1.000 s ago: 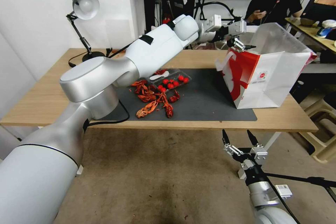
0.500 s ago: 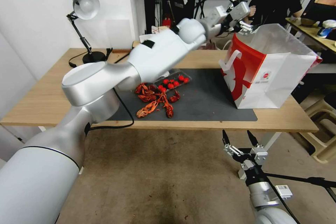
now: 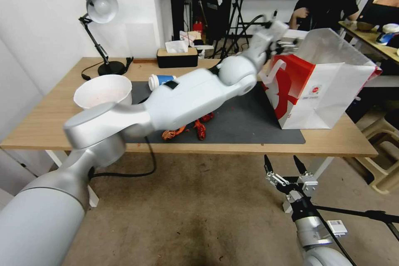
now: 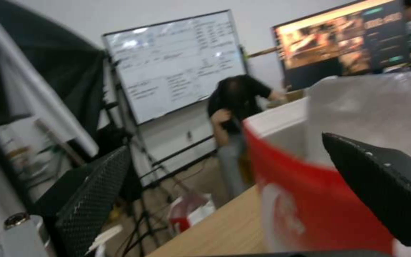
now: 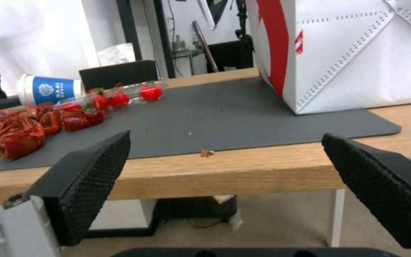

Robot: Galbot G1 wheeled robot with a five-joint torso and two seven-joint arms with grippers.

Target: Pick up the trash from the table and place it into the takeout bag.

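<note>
Red-faced takeout bag (image 3: 316, 91) — left gripper (image 3: 286, 41) above

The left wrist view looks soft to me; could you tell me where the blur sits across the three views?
Left wrist view: smeared throughout, takeout bag included. Head view: left gripper streaked, table crisp. Right wrist view: sharp, crayfish shells clear.

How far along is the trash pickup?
Done: unclear, since the takeout bag hides its inside. In hand: nothing; the left pincer is open and empty at the bag's mouth, and the right pincer is parked open below the table edge. Left: crayfish shells, the blue-and-white paper cup on its side, a clear tray of red fruit and a white bowl, all on the table.
</note>
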